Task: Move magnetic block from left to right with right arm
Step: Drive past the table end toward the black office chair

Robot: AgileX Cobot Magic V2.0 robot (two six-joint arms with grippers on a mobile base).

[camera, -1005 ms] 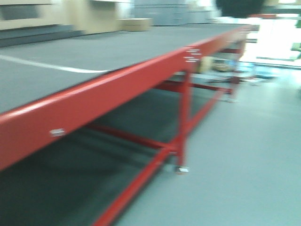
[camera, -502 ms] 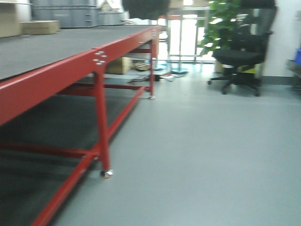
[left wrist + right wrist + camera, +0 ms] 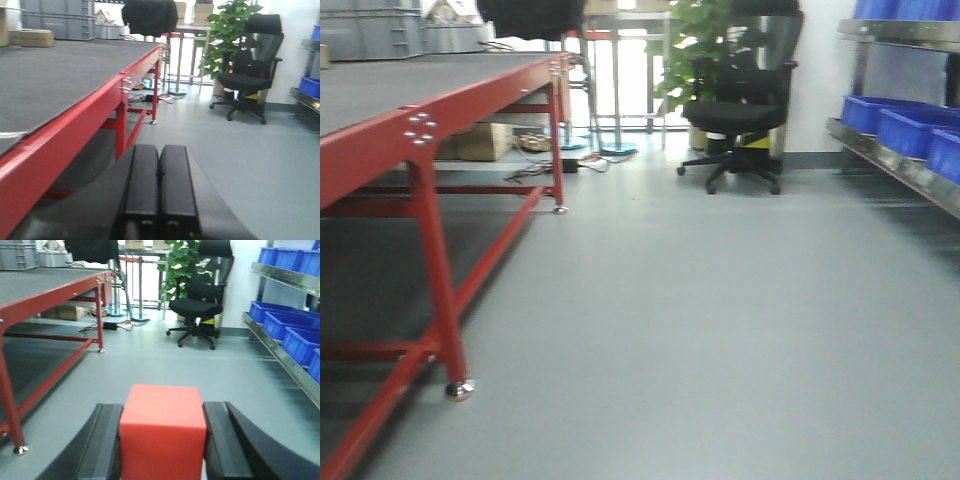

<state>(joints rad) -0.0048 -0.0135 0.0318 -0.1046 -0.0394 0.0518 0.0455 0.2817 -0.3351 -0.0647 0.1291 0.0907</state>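
Note:
The magnetic block, a plain bright red cube, fills the bottom middle of the right wrist view. My right gripper is shut on it, one black finger pressed to each side. It hangs over the grey floor, to the right of the red-framed table. In the left wrist view my left gripper is shut with its two black fingers touching and nothing between them, just off the table's red rim. Neither gripper nor the block shows in the front-facing view.
The long red-framed table with a grey top runs along the left. A black office chair and a green plant stand at the back. Blue bins sit on a metal shelf at the right. Open grey floor lies between.
The front-facing view has swung to the right: the table slid from the middle to the left edge, and the chair, plant and blue bins came into sight.

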